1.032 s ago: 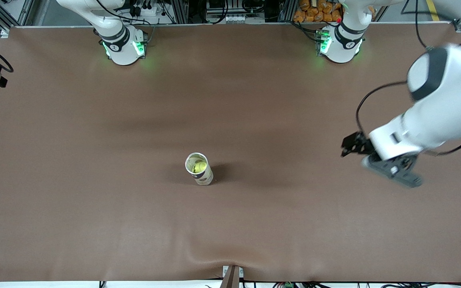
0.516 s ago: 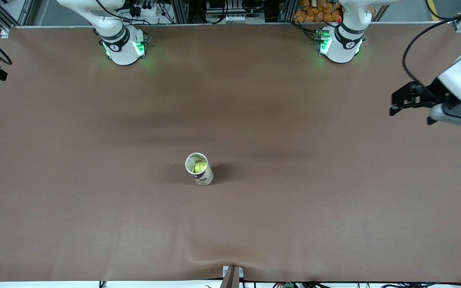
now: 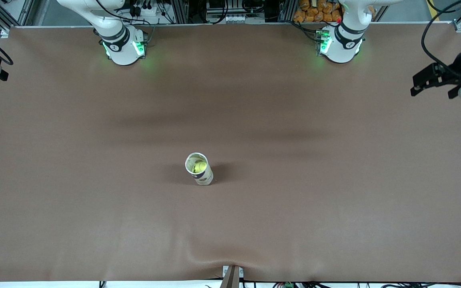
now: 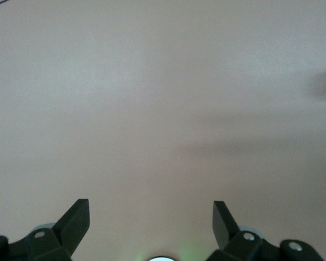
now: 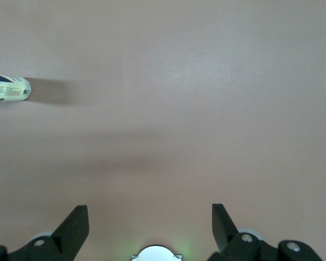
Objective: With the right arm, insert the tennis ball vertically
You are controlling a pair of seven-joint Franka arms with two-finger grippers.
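Centrally, upright tube [image 3: 199, 169] holding ball [image 3: 198, 165], left end effector [image 3: 434, 80] over table edge

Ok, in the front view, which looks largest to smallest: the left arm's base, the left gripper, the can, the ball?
1. left arm's base
2. left gripper, open, up in the air over the table's left-arm end; nearness to the camera makes its rank unsure
3. can
4. tennis ball, inside the can
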